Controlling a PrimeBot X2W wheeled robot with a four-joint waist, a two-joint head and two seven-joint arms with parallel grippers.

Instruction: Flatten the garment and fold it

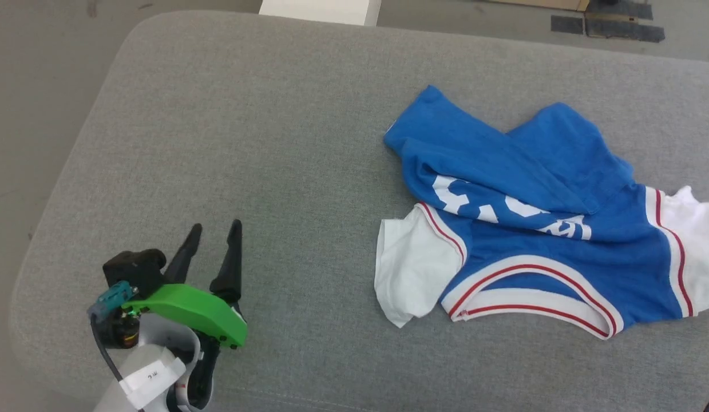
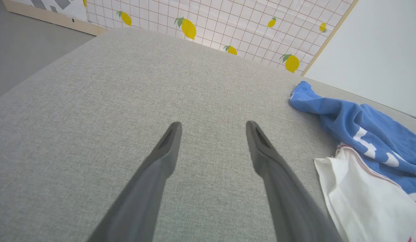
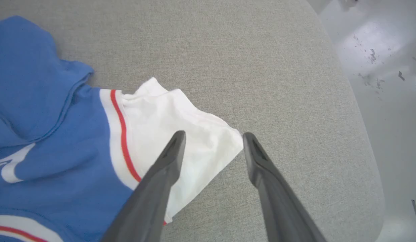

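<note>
Grey woven fabric is covering the wide padded surface, which is rounding off at its corners.

In its own wrist view, the right gripper is holding its two dark fingers apart and clamping nothing. One finger is crossing in front of a white sleeve, and the other is sitting just past that sleeve's corner, over bare grey fabric. The tips are hovering above the cloth, not touching it.

The left gripper is also keeping its fingers spread wide, with only bare upholstery between them. It is well apart from the cloth at the near left of the surface.

The garment is lying crumpled on the right half of the surface. Its red-and-white trimmed collar is facing the robot, and blue fabric is folding over part of the white print. The other white sleeve is pointing toward the left gripper, and the wrist camera is catching it near the right edge of the frame.

Beyond the surface, a tiled wall with lemons is showing, and a pale glossy floor is running alongside.
</note>
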